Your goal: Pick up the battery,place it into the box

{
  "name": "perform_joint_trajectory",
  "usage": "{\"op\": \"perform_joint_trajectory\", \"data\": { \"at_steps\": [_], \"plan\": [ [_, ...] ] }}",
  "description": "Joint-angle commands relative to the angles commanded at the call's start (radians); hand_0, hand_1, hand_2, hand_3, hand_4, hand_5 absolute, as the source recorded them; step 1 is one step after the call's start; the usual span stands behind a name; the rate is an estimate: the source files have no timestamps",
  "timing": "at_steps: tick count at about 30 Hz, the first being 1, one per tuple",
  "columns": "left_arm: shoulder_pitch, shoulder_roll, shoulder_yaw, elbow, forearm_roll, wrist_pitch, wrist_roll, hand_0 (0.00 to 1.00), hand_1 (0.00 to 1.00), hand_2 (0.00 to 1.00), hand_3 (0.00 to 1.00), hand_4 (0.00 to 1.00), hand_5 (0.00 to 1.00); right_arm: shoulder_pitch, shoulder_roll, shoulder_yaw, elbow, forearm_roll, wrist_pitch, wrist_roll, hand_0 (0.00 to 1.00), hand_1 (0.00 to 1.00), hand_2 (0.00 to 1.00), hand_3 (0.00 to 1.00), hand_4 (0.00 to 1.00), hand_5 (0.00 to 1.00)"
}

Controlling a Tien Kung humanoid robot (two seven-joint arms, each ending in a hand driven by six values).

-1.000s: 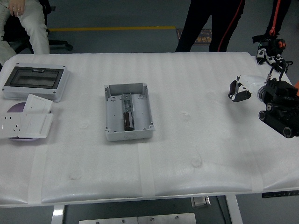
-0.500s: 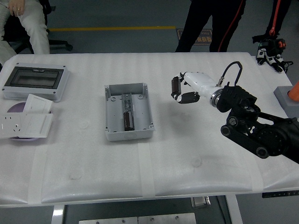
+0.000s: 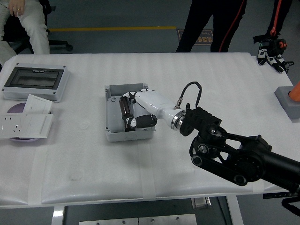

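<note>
1. The battery (image 3: 125, 111), a dark cylinder, was beneath the right hand's fingers at the grey box (image 3: 112, 129), left of the counter's (image 3: 197, 84) centre.
2. The right hand (image 3: 133, 112) reached in from four o'clock, its fingers (image 3: 140, 123) curled over the battery; whether they truly gripped it, I could not tell.
3. The battery looked rigid, smooth and fairly dense, likely to roll or slip; pinching across its middle seemed safest.
4. The left hand was out of view.
5. At nine o'clock lay a clear-lidded enclosure (image 3: 35, 82) and white socket plates (image 3: 26, 124).
</note>
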Motion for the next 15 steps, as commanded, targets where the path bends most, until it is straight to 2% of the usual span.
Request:
{"op": "perform_joint_trajectory", "data": {
  "at_steps": [5,6,11,15],
  "plan": [
    [0.0,0.0,-0.001,0.0,0.0,0.0,0.001,0.37,0.594,0.455,0.373,0.59,0.414,-0.001,0.004,0.0,-0.009,-0.003,0.003,0.0,0.998,0.9,0.914,0.995,0.815,0.459],
    [0.0,0.0,-0.001,0.0,0.0,0.0,0.002,0.37,0.594,0.455,0.373,0.589,0.414,-0.001,0.004,0.001,-0.009,-0.004,0.003,0.0,0.998,0.945,0.944,0.998,0.89,0.492],
    [0.001,-0.001,-0.001,0.0,-0.002,0.0,0.004,0.37,0.594,0.455,0.373,0.589,0.414,-0.004,0.001,0.009,-0.012,0.004,-0.001,0.005,0.998,0.945,0.944,0.998,0.89,0.492],
    [0.001,-0.002,0.0,0.001,-0.005,0.0,0.005,0.37,0.594,0.454,0.373,0.585,0.41,-0.018,-0.015,0.055,-0.013,0.019,-0.01,0.014,0.998,0.951,0.948,0.998,0.916,0.513]
  ]
}}
